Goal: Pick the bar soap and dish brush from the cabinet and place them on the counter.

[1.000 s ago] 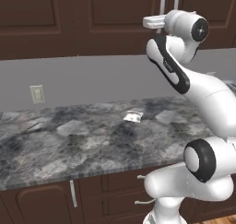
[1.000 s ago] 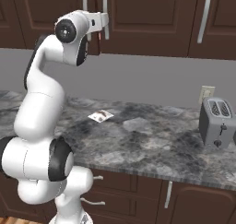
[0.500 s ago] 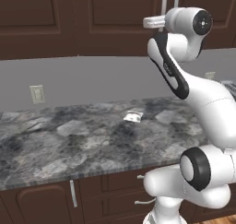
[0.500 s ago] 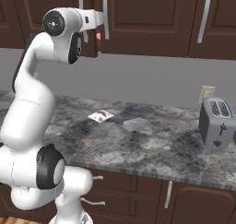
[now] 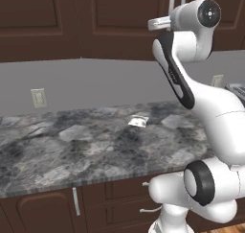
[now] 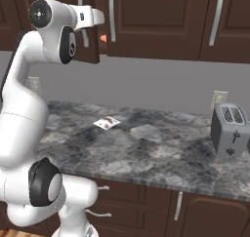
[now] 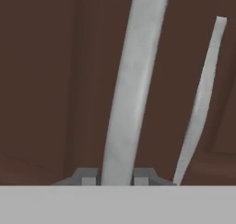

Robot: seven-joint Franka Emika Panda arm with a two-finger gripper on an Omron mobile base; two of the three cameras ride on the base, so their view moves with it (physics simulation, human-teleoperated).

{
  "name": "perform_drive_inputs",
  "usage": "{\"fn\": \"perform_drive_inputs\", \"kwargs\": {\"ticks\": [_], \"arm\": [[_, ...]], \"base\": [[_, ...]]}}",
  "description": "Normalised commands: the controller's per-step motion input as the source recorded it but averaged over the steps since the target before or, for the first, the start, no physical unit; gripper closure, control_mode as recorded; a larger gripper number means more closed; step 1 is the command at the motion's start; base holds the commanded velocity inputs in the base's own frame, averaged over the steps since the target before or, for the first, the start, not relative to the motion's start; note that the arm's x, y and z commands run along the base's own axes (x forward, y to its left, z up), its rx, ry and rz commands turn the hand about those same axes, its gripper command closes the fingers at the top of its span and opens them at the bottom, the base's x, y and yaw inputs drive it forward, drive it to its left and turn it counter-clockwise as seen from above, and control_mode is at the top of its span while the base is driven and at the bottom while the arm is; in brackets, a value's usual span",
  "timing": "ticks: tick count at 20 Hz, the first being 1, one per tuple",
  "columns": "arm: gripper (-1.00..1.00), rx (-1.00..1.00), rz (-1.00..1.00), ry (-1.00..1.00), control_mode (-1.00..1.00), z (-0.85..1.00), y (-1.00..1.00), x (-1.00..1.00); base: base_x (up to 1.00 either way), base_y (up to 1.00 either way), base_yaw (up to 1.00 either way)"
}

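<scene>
My gripper (image 7: 116,177) is shut on the long silver handle (image 7: 133,80) of a dark brown cabinet (image 5: 110,21) door above the counter (image 5: 72,150). Seen from the right base, the gripper (image 6: 95,17) holds that door (image 6: 92,46) swung slightly out. In the gap behind its edge shows a small salmon-pink spot, the bar soap (image 6: 103,38). The dish brush is hidden. The neighbouring door's handle (image 7: 203,94) hangs just to the right.
A small whitish packet (image 5: 139,121) lies in the middle of the marbled counter (image 6: 161,153). A grey toaster (image 6: 230,129) stands at the right end under a wall outlet (image 6: 218,98). Another outlet (image 5: 38,98) is on the wall at left. Brown drawers (image 5: 124,203) run below the counter.
The hand has drawn back towards the base with the handle in its grip. The cabinet door has swung out, and the pink spot behind it has come into sight.
</scene>
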Motion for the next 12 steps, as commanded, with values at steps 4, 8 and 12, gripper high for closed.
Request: {"fn": "perform_drive_inputs", "kwargs": {"ticks": [4,8,12], "arm": [[1.0,-0.05,-0.04,0.11,-1.0,0.17,0.0,-0.48],[1.0,-0.05,-0.05,0.1,-1.0,0.17,0.0,-0.53],[1.0,-0.04,-0.06,0.09,-1.0,0.15,0.02,-0.59]], "base": [[0.0,0.0,0.0],[0.0,0.0,0.0],[0.0,0.0,0.0]]}}
